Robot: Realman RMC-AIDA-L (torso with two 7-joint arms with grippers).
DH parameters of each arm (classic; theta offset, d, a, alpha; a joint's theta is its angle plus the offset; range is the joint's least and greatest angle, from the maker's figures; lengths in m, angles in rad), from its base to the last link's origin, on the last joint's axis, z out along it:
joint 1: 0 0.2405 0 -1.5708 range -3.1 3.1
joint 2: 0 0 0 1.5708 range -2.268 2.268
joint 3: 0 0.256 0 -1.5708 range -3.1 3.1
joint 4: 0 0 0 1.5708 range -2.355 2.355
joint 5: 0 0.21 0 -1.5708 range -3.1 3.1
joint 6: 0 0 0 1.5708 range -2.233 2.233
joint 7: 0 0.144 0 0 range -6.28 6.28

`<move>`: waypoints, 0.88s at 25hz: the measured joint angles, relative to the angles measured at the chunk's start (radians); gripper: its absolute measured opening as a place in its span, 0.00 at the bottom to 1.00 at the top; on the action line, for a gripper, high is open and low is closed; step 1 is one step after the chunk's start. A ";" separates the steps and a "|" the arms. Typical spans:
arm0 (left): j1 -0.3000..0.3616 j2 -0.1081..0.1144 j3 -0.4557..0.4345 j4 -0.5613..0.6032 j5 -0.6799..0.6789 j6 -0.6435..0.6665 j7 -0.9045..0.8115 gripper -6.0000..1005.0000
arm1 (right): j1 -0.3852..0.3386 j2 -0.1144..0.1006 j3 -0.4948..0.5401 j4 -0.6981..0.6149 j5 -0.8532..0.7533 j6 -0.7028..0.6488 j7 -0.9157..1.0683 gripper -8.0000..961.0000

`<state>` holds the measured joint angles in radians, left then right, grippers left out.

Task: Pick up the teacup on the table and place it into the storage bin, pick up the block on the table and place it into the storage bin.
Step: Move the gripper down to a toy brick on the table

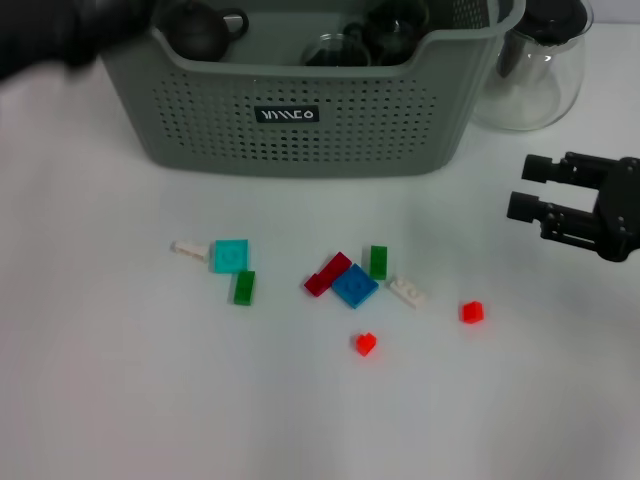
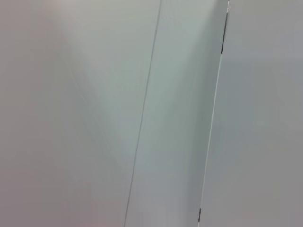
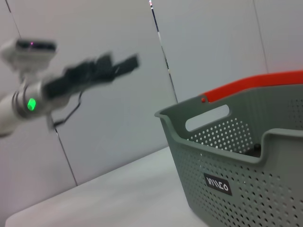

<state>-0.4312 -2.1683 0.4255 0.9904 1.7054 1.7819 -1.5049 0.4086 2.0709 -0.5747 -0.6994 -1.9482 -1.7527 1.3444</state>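
Grey-green plastic, perforated along its sides, the storage bin stands on the white table and carries a small black label with white lettering on its front wall. Inside it sit dark teaware and a glass piece. Just beside the bin's right end stands a clear glass jug with a dark lid. In front of the bin and well to its right, the right gripper hovers with its two black fingers spread apart, holding nothing. At the bin's left rear corner the left gripper is raised; it is spread open. Small blocks lie scattered in front of the bin: a blue block touching a dark red block, a teal block, two green, two white, two red.
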 joint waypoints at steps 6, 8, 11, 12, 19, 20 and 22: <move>0.106 -0.009 -0.104 -0.242 0.182 0.039 0.420 0.75 | 0.011 0.000 -0.002 0.000 0.000 0.002 0.006 0.64; 0.114 -0.008 -0.151 -0.321 0.262 0.015 0.532 0.75 | 0.014 -0.001 -0.002 0.000 0.000 0.003 0.017 0.64; 0.116 -0.007 -0.190 -0.407 0.355 -0.043 0.643 0.75 | 0.019 -0.003 -0.004 0.000 0.000 0.003 0.029 0.64; 0.116 -0.007 -0.192 -0.431 0.374 -0.074 0.662 0.75 | 0.019 -0.003 -0.004 0.000 0.000 0.003 0.029 0.64; 0.103 -0.004 -0.196 -0.561 0.395 -0.326 0.742 0.75 | 0.019 -0.001 -0.005 0.000 0.000 0.006 0.030 0.64; 0.102 -0.005 -0.197 -0.572 0.394 -0.355 0.752 0.75 | 0.019 0.000 -0.005 0.000 0.000 0.006 0.030 0.64; 0.102 -0.006 -0.199 -0.584 0.393 -0.384 0.760 0.75 | 0.019 0.000 -0.005 0.000 0.000 0.006 0.030 0.64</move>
<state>-0.3295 -2.1740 0.2267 0.4062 2.0985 1.3975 -0.7450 0.4275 2.0708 -0.5799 -0.6995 -1.9482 -1.7471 1.3748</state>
